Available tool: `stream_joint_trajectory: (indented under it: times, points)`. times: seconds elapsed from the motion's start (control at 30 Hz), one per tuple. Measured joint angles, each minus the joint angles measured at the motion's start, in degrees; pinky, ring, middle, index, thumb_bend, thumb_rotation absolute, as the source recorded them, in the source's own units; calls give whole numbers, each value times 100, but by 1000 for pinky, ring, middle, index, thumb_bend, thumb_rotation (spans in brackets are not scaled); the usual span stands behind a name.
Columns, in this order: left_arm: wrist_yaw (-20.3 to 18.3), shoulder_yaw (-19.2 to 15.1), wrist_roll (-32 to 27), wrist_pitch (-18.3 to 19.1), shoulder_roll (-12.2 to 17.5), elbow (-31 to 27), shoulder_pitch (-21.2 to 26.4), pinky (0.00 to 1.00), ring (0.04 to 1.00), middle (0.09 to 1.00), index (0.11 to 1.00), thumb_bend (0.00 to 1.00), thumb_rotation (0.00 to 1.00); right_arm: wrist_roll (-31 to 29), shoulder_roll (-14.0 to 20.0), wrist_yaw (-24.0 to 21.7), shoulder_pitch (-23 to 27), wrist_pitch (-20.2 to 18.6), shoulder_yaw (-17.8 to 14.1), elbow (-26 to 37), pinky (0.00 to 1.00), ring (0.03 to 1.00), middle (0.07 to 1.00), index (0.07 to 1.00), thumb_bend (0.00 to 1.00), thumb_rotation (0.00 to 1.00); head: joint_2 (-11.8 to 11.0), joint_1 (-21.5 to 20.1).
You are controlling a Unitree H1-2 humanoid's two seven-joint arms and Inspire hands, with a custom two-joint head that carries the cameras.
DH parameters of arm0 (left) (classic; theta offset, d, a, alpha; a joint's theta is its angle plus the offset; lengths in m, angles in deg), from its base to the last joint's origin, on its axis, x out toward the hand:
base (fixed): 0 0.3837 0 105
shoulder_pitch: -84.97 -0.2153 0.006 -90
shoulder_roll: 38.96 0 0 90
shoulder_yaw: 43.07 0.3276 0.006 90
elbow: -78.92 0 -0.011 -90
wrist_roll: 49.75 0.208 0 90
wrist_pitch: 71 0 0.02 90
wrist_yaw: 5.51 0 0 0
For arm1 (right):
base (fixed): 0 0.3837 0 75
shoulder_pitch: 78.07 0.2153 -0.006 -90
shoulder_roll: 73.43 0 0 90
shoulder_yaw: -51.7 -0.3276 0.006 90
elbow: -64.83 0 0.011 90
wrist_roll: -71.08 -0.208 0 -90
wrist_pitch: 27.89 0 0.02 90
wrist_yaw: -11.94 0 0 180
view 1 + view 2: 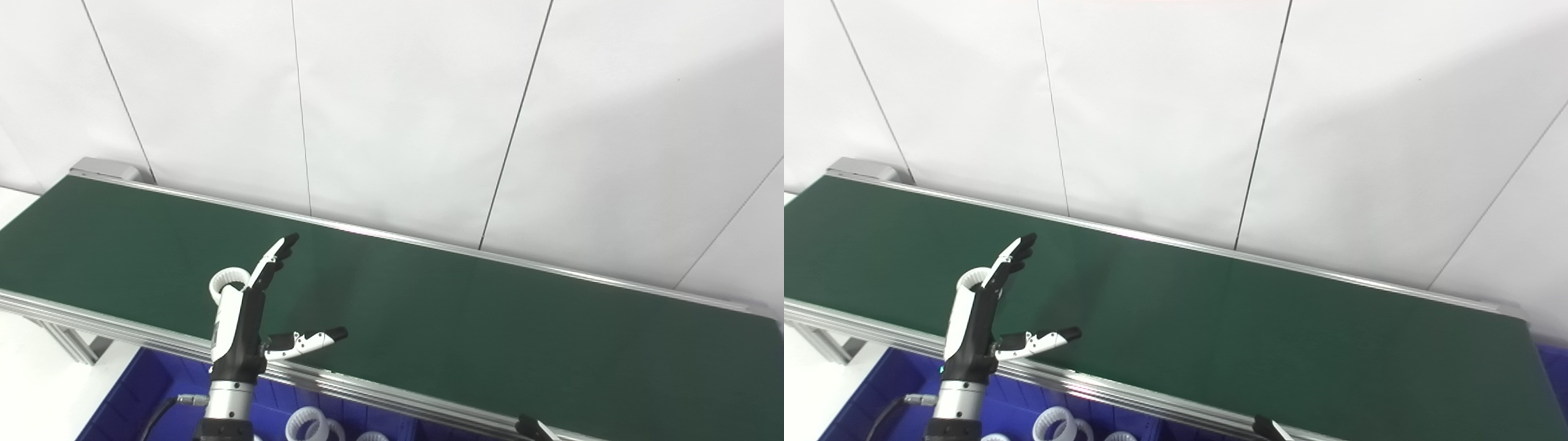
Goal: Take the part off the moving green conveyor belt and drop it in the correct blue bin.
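White ring part (pixel 228 283) on green belt (pixel 429 306), left of centre, partly hidden behind left hand (pixel 242 318). Hand raised edge-on over near rail, fingers (pixel 275 254) straight, thumb (pixel 306 342) splayed right, holding nothing. Ring lies just left of finger bases; contact unclear. Blue bin (pixel 153 392) below holds white rings (pixel 306 424). Right hand (pixel 533 427): only dark tip shows, state unreadable.

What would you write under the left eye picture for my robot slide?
Left hand, open, raised over the green conveyor belt beside a white ring part, blue bin with more rings below.
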Motion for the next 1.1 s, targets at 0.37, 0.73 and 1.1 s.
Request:
stream_joint_trajectory:
  times: [0.37,0.73,1.1]
  points:
    - [242,-123,923,848,99,574,507,794,889,951,926,838,231,-2,10,0,-6,17,-10,0,650,775,823,840,707,155,-18,18]
    - [109,-21,1319,1887,387,1007,901,913,955,973,917,855,153,-27,13,0,-3,78,-11,-11,641,762,811,830,705,139,-26,35]
    - [189,98,1464,2498,570,1577,1209,987,995,999,916,841,143,-38,20,3,6,94,-6,-100,638,766,812,825,709,132,-44,35]
